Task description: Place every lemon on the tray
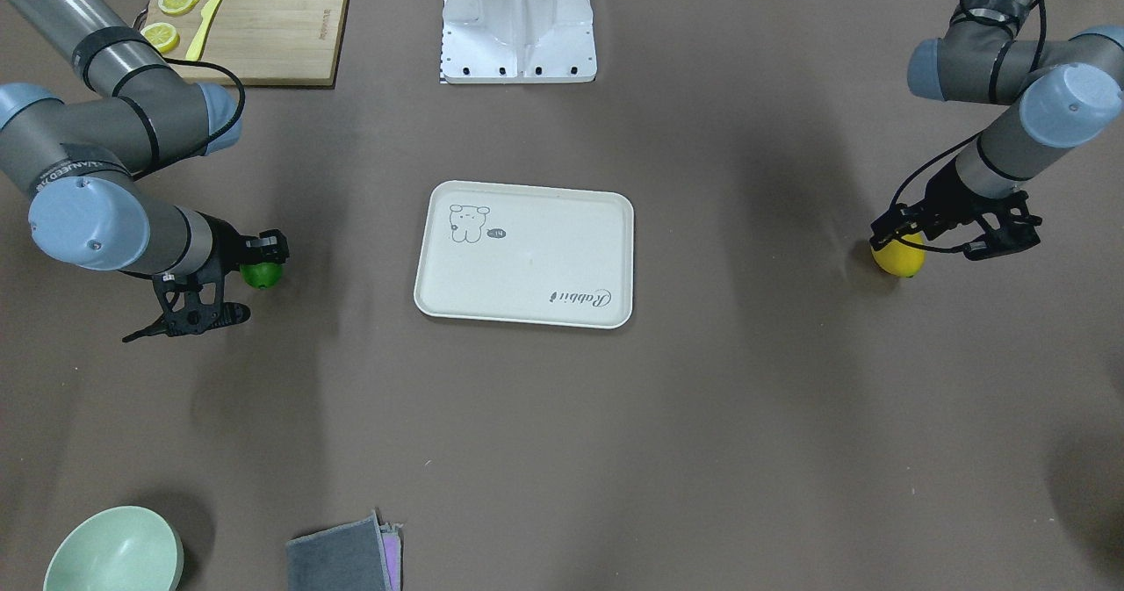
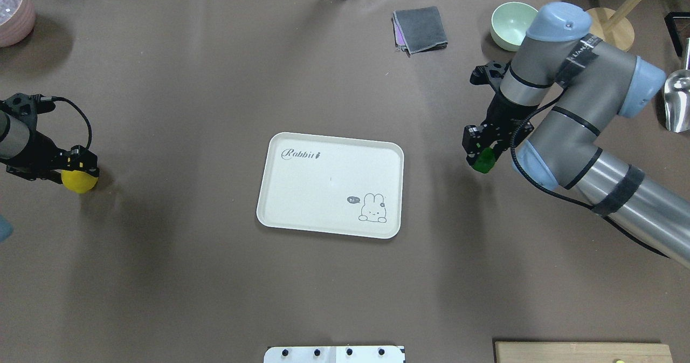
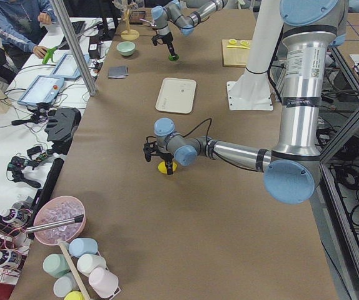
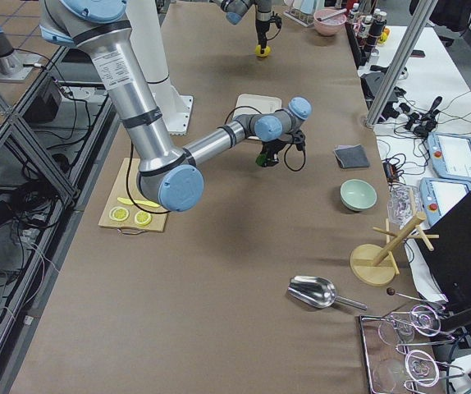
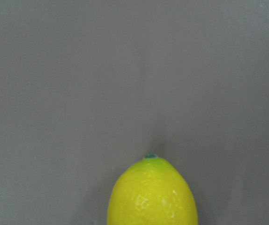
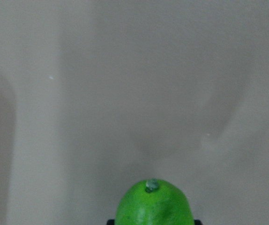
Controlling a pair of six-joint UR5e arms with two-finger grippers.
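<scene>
The cream-white tray (image 1: 527, 222) with the "Rabbit" print lies empty at the table's middle; it also shows in the overhead view (image 2: 329, 179). My left gripper (image 2: 80, 173) is closing on the yellow lemon (image 2: 79, 182) far to the left of the tray, at or just above the table; the lemon fills the bottom of the left wrist view (image 5: 152, 194). My right gripper (image 2: 481, 152) is shut on the green lemon (image 2: 484, 161) to the right of the tray and holds it a little above the table; this lemon shows in the right wrist view (image 6: 154, 204).
A wooden cutting board (image 1: 272, 33) with lemon slices and a yellow knife lies near the robot's base (image 1: 518, 20). A green bowl (image 2: 512, 18) and a folded grey cloth (image 2: 420, 28) lie at the far edge. A pink bowl (image 2: 13, 15) stands far left.
</scene>
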